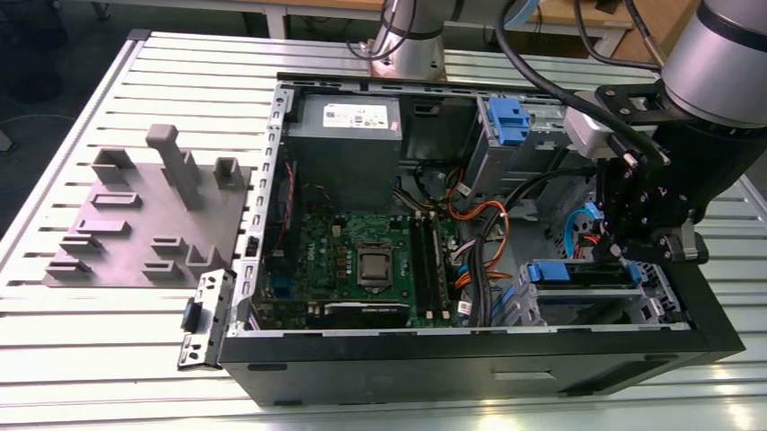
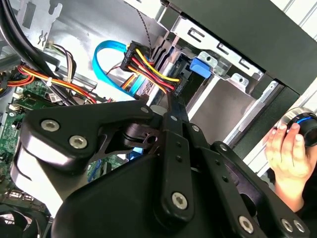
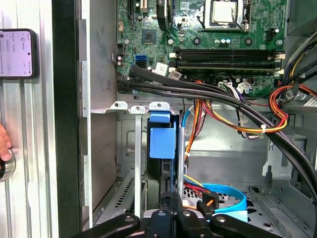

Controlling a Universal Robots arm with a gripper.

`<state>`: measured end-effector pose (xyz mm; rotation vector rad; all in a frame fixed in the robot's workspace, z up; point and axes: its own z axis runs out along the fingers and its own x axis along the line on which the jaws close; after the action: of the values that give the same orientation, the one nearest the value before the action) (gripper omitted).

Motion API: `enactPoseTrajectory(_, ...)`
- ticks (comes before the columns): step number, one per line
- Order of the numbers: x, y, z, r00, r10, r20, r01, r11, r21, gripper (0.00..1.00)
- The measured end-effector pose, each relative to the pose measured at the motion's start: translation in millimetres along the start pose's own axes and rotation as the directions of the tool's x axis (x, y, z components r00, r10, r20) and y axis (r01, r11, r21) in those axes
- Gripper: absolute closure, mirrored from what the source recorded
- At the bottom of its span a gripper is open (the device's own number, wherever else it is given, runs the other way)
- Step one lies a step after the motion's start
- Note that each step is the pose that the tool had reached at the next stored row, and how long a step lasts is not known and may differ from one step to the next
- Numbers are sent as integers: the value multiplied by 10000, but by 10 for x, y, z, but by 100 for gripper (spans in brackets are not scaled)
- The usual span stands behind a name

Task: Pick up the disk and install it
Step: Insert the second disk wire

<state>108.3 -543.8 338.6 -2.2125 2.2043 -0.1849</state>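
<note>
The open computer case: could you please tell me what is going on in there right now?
The robot arm's gripper is down inside the computer case, right at the end of the disk, which sits in a slot of the drive cage. Whether it is fully seated cannot be told. A person's hand rests on a round controller beside the case.

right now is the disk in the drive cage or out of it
In, at least partly: the disk, blue rail end showing, stands between the metal walls of the drive cage. Fully seated: cannot tell.
</note>
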Motion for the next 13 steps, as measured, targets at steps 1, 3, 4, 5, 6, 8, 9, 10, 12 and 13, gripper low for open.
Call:
enactPoseTrajectory(1,0,0,0,10000,0,0,0,10000,-2,89)
enactPoseTrajectory(3,0,0,0,10000,0,0,0,10000,-3,89)
enactPoseTrajectory(4,0,4,0,10000,0,0,0,10000,-3,89)
enactPoseTrajectory(5,0,14,-1,10000,-1,0,1,10000,-3,89)
enactPoseTrajectory(6,0,37,-4,10000,-1,0,1,10000,-4,89)
enactPoseTrajectory(8,0,82,-7,10000,0,1,0,10000,-3,89)
enactPoseTrajectory(9,1,92,-8,10000,0,1,0,10000,-3,89)
enactPoseTrajectory(10,1,100,-9,10000,-3,0,3,10000,-3,89)
enactPoseTrajectory(12,0,103,-15,10000,-4,0,4,10000,-3,89)
enactPoseTrajectory(13,1,102,-27,10000,-4,3,4,10000,-2,89)
